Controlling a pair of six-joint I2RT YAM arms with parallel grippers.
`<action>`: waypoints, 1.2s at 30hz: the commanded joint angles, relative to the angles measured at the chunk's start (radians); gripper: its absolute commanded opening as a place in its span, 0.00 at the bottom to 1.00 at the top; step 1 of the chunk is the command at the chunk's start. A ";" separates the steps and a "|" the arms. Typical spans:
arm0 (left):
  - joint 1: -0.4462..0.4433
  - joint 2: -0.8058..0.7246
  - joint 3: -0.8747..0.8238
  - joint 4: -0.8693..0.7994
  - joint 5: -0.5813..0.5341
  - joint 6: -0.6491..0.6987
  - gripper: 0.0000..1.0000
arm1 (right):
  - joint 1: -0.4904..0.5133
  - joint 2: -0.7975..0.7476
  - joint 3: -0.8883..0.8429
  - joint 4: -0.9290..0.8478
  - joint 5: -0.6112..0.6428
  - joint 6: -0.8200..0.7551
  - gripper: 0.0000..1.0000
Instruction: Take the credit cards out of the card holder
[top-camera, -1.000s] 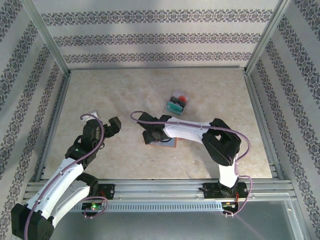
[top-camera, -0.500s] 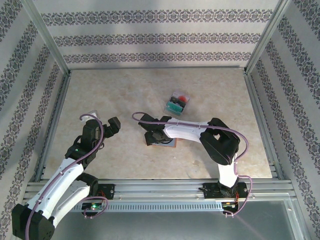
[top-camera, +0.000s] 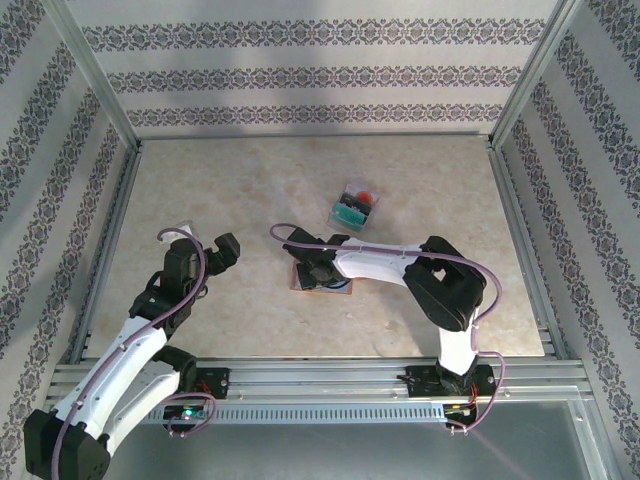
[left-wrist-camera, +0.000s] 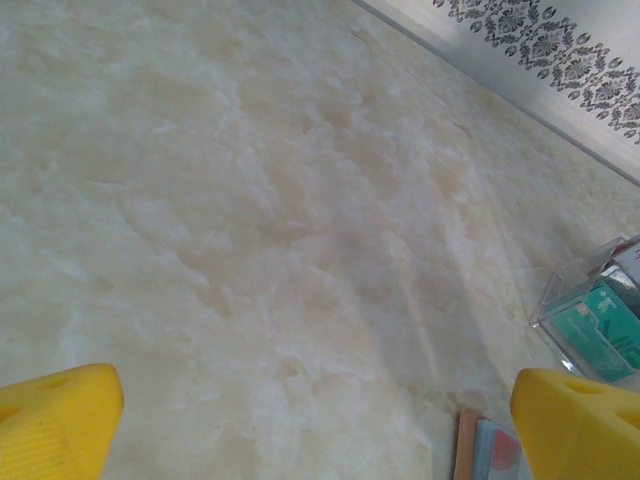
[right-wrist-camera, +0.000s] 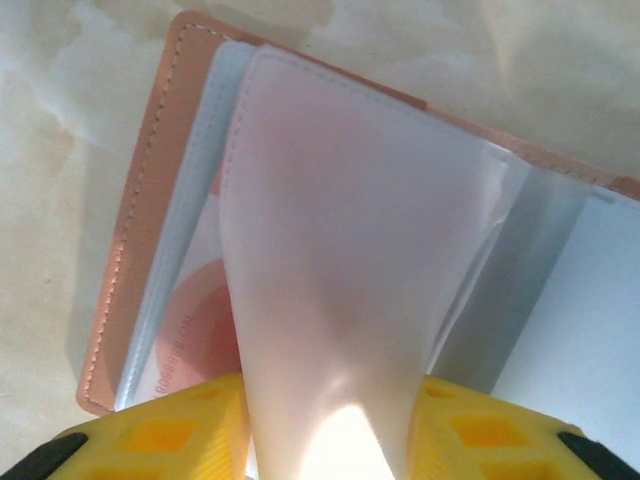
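The brown card holder lies open on the table in front of the arms, and its corner shows in the left wrist view. My right gripper is down on it. In the right wrist view its jaws press both sides of a milky translucent pocket sleeve, which bends upward between them. A credit card with a pale red circle sits in the pocket under that sleeve. The leather edge frames the left side. My left gripper hovers open left of the holder, with bare table between its fingers.
A small clear box holding teal and red cards stands behind the card holder, also seen as the clear box at the right of the left wrist view. Aluminium rails and patterned walls bound the table on three sides.
My right gripper has narrowed its jaws onto the sleeve and shifted slightly right over the card holder. The left arm has stayed still.
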 joint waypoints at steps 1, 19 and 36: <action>0.013 -0.019 0.000 -0.006 0.003 -0.011 0.99 | 0.005 -0.025 -0.064 0.038 -0.097 -0.006 0.37; 0.013 -0.062 0.008 -0.038 -0.009 -0.021 0.99 | 0.004 -0.159 -0.149 -0.044 0.029 -0.057 0.40; 0.015 -0.061 0.011 -0.039 -0.018 -0.018 0.99 | -0.020 -0.278 -0.188 -0.103 0.137 -0.015 0.43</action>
